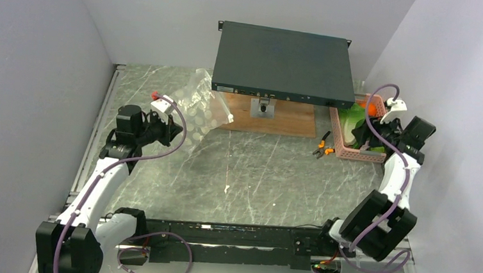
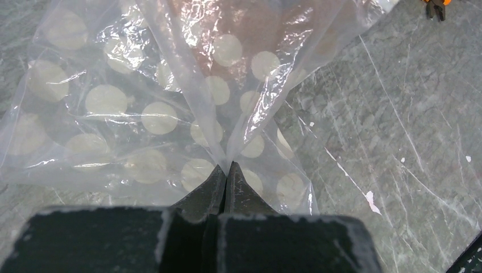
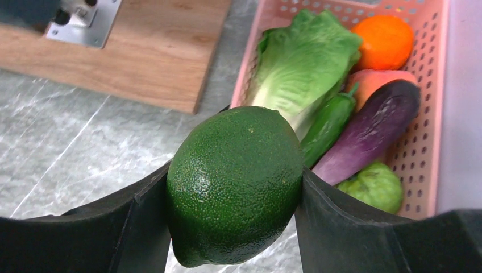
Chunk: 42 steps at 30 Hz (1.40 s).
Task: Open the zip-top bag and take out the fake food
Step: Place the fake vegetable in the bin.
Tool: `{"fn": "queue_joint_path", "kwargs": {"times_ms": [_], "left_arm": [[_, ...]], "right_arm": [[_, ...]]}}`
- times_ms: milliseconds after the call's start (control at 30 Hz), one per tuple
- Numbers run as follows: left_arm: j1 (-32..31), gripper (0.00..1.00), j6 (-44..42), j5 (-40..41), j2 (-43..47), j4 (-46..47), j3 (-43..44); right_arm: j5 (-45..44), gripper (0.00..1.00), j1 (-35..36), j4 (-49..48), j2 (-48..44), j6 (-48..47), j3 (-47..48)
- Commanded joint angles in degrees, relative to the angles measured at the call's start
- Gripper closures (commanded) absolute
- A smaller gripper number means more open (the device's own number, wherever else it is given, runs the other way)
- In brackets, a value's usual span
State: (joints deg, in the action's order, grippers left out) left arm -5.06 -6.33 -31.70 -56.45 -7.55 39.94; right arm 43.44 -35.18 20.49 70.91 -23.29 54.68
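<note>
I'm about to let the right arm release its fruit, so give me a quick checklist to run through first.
1. Firm hold: the right gripper is clamped on the green lime: ok.
2. Lime directly over the pink basket: cannot tell; it shows near the basket's corner.
3. Free room inside: cannot tell; the lettuce and eggplant fill the visible part.
4. Bag secured: the left gripper is shut on the zip-top bag: ok.
5. No food visible through the bag's plastic: ok.
</note>
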Motion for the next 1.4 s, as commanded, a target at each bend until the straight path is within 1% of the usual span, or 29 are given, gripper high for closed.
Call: {"fn": "queue_joint_path", "kwargs": {"times_ms": [0,200,400,633,733,833,900,933,1000,1033,1067,1100,1367], "left_arm": [[0.3,1.00,0.8,0.3,1.9,2.6,-0.8],[0.3,1.00,1.2,0.7,2.5,2.8,-1.9],[0.3,1.00,0.9,1.1,2.7,2.1,-1.7],[0.3,1.00,0.7,1.0,2.4,2.0,-1.5],[0.3,1.00,0.6,1.0,2.4,1.9,-1.5],[0.3,1.00,0.5,0.9,2.4,1.6,-1.6],[0.4,1.00,0.5,1.0,2.5,1.4,-1.7],[0.4,1.00,0.5,1.1,2.5,1.3,-1.7],[0.4,1.00,0.5,1.2,2.7,1.1,-1.7],[0.4,1.00,0.5,1.4,2.8,1.0,-1.7],[0.4,1.00,0.5,1.4,3.0,1.0,-1.6],[0.4,1.00,0.5,1.5,3.0,1.0,-1.6],[0.4,1.00,0.3,1.1,2.6,0.6,-1.4]], "right_arm": [[-2.0,0.90,-1.0,-1.5,5.0,1.6,6.5],[-4.7,0.89,-0.9,3.7,12.1,-4.5,12.6],[-7.7,0.87,-1.0,6.4,15.5,-7.7,14.4],[-8.5,0.83,-0.7,9.5,19.4,-11.2,16.1],[-8.6,0.77,-0.1,10.1,21.2,-12.7,16.7],[-8.9,0.69,0.9,11.3,22.5,-14.2,17.7],[-9.2,0.59,1.7,12.2,22.9,-15.2,17.8],[-9.6,0.53,2.0,12.5,22.9,-15.6,17.6],[-10.4,0.37,2.4,12.5,22.7,-15.4,16.8],[-10.8,0.24,2.5,12.1,22.4,-15.1,16.5],[-11.2,0.05,2.5,11.7,22.1,-14.7,16.2],[-11.1,0.01,2.5,11.5,22.0,-14.7,16.1],[-12.0,0.00,2.3,10.5,19.3,-12.8,15.2]]}}
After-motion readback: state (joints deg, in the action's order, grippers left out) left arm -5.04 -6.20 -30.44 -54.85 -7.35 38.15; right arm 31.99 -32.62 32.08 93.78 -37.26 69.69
